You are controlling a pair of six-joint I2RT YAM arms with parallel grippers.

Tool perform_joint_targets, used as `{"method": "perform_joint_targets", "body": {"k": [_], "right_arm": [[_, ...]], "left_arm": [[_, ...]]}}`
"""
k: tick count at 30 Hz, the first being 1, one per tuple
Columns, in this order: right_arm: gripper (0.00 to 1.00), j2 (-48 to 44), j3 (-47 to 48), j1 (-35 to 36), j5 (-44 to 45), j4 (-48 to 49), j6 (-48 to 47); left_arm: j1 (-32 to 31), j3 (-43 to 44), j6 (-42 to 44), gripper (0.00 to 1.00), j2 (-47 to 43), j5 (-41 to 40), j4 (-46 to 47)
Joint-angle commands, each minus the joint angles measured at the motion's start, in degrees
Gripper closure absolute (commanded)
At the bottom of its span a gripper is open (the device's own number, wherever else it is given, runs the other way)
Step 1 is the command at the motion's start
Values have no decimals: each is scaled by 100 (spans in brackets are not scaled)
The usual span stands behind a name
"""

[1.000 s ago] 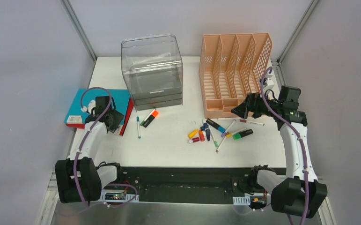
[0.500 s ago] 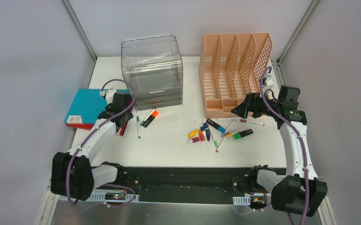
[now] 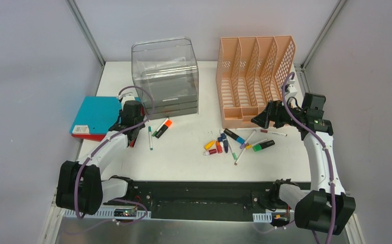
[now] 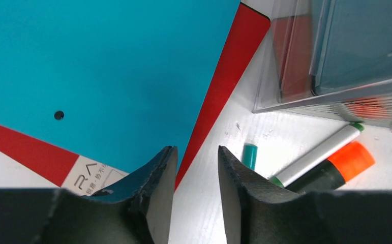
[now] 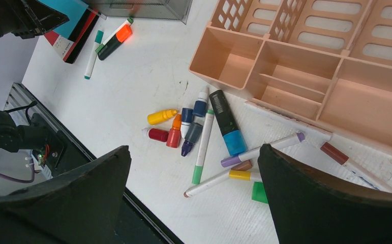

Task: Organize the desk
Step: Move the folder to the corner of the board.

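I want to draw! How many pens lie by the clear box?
3: a teal-capped pen nearest the books, then a green-tipped white pen beside an orange-capped highlighter. None seem hidden.

Loose markers (image 3: 234, 142) litter the centre of the white surface (image 3: 183, 155) below a peach file rack (image 3: 254, 76); the left claw (image 3: 129, 130) hangs over a teal book (image 3: 99, 113) at centre left.
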Motion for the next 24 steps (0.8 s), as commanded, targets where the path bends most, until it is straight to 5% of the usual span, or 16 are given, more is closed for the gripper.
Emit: {"method": "perform_joint_targets", "body": {"k": [1, 13, 24], "right_arm": [[0, -4, 276, 38, 14, 30, -137], [0, 31, 267, 47, 87, 36, -158], [0, 22, 233, 45, 95, 66, -171]], "left_arm": [[17, -92, 786, 66, 189, -197, 714], [17, -778, 1383, 70, 355, -277, 1596], [9, -507, 1728, 74, 737, -321, 1298]]}}
